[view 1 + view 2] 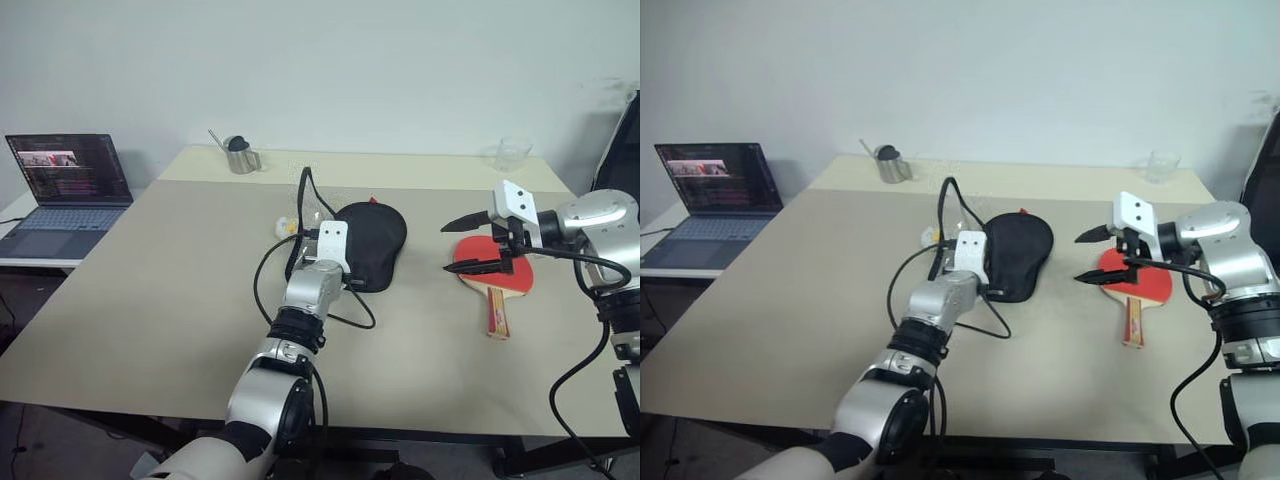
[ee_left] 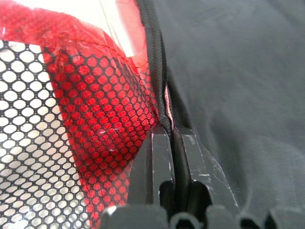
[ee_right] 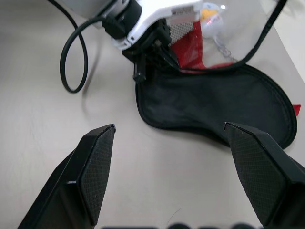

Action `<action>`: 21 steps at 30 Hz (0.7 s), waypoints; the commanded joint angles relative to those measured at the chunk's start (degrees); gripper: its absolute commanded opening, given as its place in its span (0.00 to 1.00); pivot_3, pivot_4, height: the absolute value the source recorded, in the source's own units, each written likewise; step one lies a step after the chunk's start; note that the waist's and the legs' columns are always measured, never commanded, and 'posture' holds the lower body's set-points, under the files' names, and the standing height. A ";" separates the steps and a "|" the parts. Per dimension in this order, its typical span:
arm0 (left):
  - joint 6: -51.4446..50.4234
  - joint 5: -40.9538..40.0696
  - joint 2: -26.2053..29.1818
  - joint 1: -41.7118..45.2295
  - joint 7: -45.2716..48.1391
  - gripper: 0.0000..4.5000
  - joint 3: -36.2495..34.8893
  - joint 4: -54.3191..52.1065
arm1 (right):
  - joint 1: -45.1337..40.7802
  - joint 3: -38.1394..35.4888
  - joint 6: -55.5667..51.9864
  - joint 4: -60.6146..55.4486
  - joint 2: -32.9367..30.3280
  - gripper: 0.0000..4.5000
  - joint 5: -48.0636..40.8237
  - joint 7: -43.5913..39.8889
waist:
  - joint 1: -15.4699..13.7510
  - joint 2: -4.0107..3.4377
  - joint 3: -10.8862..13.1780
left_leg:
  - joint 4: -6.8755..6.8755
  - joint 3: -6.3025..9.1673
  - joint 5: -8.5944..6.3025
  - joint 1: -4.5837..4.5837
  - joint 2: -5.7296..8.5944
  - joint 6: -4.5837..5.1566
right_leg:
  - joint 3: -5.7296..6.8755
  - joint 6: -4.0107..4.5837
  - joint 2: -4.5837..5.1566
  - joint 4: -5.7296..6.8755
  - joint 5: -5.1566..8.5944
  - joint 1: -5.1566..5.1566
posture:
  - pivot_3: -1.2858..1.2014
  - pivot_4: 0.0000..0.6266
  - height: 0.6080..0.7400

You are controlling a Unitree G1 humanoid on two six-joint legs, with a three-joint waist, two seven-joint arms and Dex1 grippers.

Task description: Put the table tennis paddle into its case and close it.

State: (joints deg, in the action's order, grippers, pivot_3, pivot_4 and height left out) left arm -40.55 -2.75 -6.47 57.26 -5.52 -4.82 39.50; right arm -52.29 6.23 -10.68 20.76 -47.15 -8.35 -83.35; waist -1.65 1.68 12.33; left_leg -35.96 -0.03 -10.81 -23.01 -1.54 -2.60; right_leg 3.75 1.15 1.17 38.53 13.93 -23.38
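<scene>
On the worktop, the case is pinched at its near edge by the left gripper with jaws squeezed together, while just right of the case the paddle, handle toward the robot, is overhung by the right gripper, jaws wide apart.

The left arm reaches up the frame's centre, its left gripper pinched tight (fingers pressed together). At right, the right gripper points leftward, fingers spread wide.
</scene>
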 commanded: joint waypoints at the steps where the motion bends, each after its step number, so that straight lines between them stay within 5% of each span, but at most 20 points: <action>1: 2.60 -1.34 -3.93 3.43 1.62 0.00 0.77 4.95 | 0.20 -2.06 -0.74 -2.43 -1.90 0.88 -1.47 -0.05 | -0.04 0.00 0.00 | -0.01 0.00 0.00 0.00 0.00 0.01 | 0.01 -0.01 0.00 -0.01 -0.01 0.02 | 0.52 0.24 1.00; 10: 9.79 -1.40 -6.33 9.27 3.79 0.00 1.69 13.66 | 0.71 -2.64 -1.37 -3.48 -3.27 0.88 -1.59 0.21 | 0.37 0.01 0.00 | 0.03 -0.04 -0.09 -0.08 -0.06 0.16 | 0.00 -0.14 -0.03 -0.36 -0.08 0.03 | 0.52 0.24 1.00; 21: 9.17 -2.99 -8.92 7.70 0.61 0.00 2.25 10.86 | 1.56 -2.78 -1.86 -4.48 -3.54 0.88 -1.90 0.76 | 0.38 0.00 0.01 | 0.03 -0.09 -0.14 -0.15 -0.07 0.21 | -0.05 -0.15 -0.05 -0.53 -0.09 0.02 | 0.52 0.24 1.00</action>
State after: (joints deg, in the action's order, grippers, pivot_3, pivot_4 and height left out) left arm -31.20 -4.80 -8.14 64.86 -3.25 -2.75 53.59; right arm -50.41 5.57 -12.32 18.28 -49.34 -8.87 -82.48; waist -1.27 1.68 12.33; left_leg -35.94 -0.13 -10.96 -23.15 -1.61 -2.39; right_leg 3.69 0.99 1.13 38.00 13.84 -23.36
